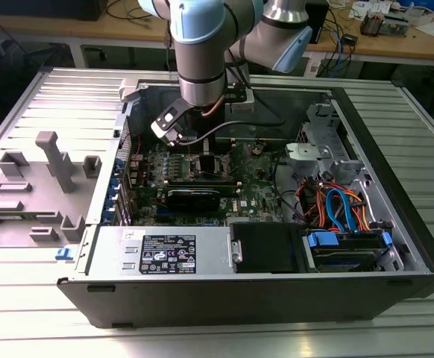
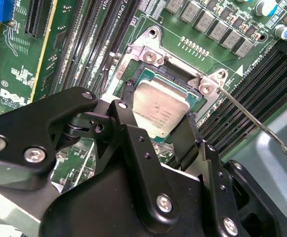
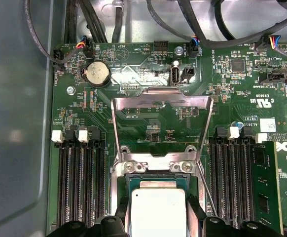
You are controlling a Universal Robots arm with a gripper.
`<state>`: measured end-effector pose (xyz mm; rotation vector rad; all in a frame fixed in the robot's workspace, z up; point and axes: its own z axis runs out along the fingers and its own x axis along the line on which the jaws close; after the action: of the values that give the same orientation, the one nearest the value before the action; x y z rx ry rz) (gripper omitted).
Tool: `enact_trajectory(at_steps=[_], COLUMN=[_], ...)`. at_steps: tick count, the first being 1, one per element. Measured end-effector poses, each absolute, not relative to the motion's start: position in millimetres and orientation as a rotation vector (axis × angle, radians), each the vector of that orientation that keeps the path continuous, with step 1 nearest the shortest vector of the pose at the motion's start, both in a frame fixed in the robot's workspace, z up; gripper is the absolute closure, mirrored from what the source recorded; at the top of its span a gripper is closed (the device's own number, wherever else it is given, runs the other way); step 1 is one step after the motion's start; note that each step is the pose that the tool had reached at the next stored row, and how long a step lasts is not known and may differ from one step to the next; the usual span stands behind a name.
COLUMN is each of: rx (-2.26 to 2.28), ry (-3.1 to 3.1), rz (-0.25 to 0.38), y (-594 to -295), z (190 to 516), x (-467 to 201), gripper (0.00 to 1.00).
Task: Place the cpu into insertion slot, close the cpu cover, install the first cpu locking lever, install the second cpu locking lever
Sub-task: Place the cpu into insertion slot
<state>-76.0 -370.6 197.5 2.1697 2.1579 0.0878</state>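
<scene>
The cpu (image 2: pixel 161 111), a dull grey square chip, is sitting between the fingers of the gripper (image 2: pixel 158 121), over the insertion slot (image 2: pixel 165 71), whose dark rim is showing beside it. The silvery cpu cover (image 3: pixel 161 97) is standing flipped open beyond the slot.

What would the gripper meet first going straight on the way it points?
The slot, probably: the gripper points down at it holding the cpu, so the cpu would touch first. The gap is unclear.

Even bright light; glare whitens the cpu (image 3: pixel 158 210) top.
</scene>
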Motion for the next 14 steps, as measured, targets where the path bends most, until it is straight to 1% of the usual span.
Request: enact_trajectory(at_steps=[2, 3, 8, 10, 11, 14], rx=[2.170, 2.170, 2.170, 2.169, 2.170, 2.170], ry=[2.158, 2.158, 2.158, 2.158, 2.158, 2.158], rz=[0.088, 0.088, 0.087, 0.086, 0.086, 0.087], y=[-370.6, -370.6, -370.7, -370.8, -370.8, -370.7], z=[197.4, 197.5, 197.4, 197.6, 197.5, 197.4], x=[-76.0, -76.0, -76.0, -75.9, -75.3, -74.2], gripper=[0.45, 0.38, 0.38, 0.40, 0.46, 0.46])
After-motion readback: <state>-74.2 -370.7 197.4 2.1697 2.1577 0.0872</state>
